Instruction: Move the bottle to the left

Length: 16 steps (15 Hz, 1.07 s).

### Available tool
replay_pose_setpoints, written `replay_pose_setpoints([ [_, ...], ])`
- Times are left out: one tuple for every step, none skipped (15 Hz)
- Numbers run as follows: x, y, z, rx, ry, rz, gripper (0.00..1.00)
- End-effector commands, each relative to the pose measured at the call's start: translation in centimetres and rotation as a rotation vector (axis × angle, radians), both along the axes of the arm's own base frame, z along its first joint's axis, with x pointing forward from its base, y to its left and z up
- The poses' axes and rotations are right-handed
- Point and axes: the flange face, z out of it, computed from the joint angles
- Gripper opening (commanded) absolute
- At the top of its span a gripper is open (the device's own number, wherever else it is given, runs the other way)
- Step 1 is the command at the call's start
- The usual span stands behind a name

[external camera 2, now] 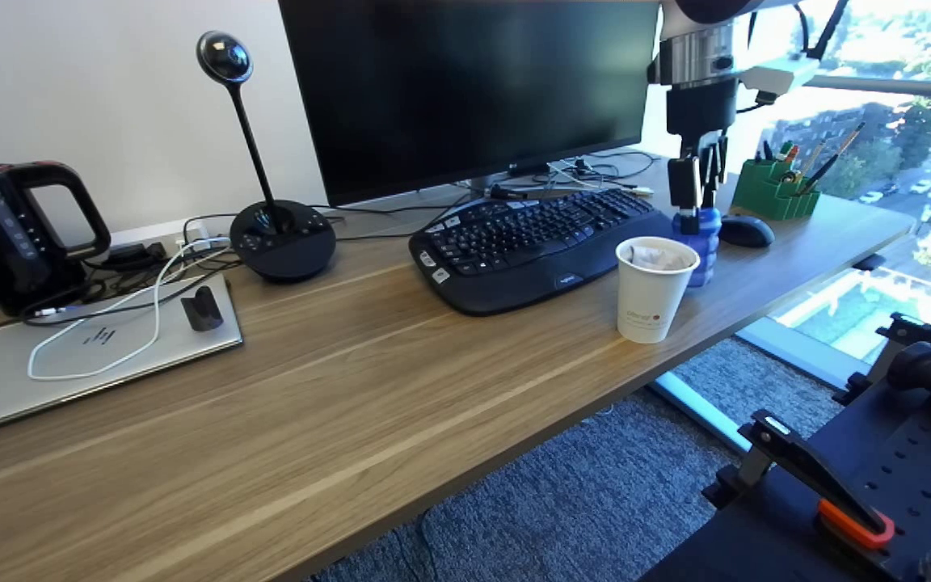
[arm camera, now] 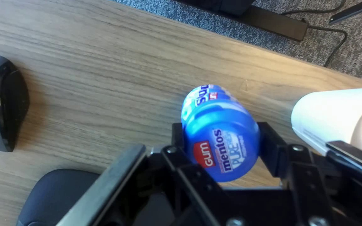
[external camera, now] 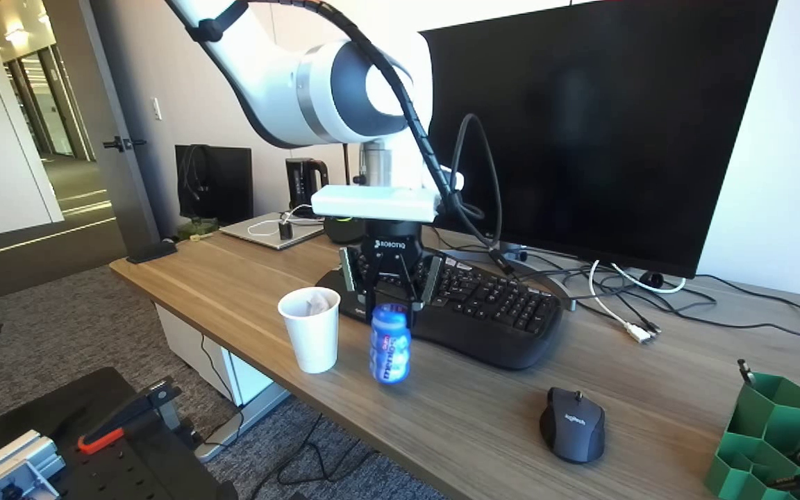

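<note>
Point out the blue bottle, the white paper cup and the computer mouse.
Blue bottle (arm camera: 220, 136), in the wrist view: on its printed top.
White paper cup (external camera 2: 650, 295), in an exterior view: on its outer wall.
Computer mouse (external camera: 573, 427), in an exterior view: on its top shell.

In an exterior view, reading the clock outward from a white paper cup that stands upright on the wooden surface, a black keyboard lies toward three, a dark mouse toward four, a large monitor rises toward two, and a grey door shows between ten and eleven. In an exterior view, a green pen holder sits toward two o'clock from the same cup, a bright window beyond it. From a ball-topped black device, a black kettle stands at nine and a silver laptop lies at eight, a white cable looped across it.
</note>
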Motion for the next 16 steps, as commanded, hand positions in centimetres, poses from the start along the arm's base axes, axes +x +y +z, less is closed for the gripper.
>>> replay_pose_setpoints([
  [-0.1, 0.9, 1.4, -0.005, -0.013, 0.021, 0.34],
  [-0.1, 1.3, 1.4, -0.003, -0.015, 0.029, 0.34],
  [-0.1, 1.7, 1.5, -0.001, -0.015, 0.037, 0.34],
  [-0.2, 2.2, 1.6, 0.003, -0.015, 0.046, 0.34],
  [-0.2, 2.6, 1.6, 0.007, -0.014, 0.054, 0.34],
  [-0.3, 3.0, 1.6, 0.013, -0.007, 0.064, 0.34],
  [-0.4, 3.4, 1.5, 0.012, -0.006, 0.072, 0.34],
  [-0.5, 3.7, 1.4, 0.013, -0.001, 0.08, 0.34],
  [-0.6, 3.9, 1.4, 0.014, 0.002, 0.085, 0.34],
  [-0.8, 4.1, 1.4, 0.027, 0.018, 0.093, 0.34],
  [-0.9, 4.3, 1.3, 0.026, 0.017, 0.099, 0.34],
  [-1.0, 4.5, 1.2, 0.029, 0.02, 0.106, 0.34],
  [-1.1, 4.7, 1.2, 0.029, 0.024, 0.112, 0.34],
  [-1.3, 4.8, 1.0, 0.029, 0.025, 0.119, 0.34],
  [-1.4, 4.9, 1.0, 0.032, 0.03, 0.124, 0.34],
  [-1.5, 5.0, 1.0, 0.035, 0.031, 0.129, 0.34],
])
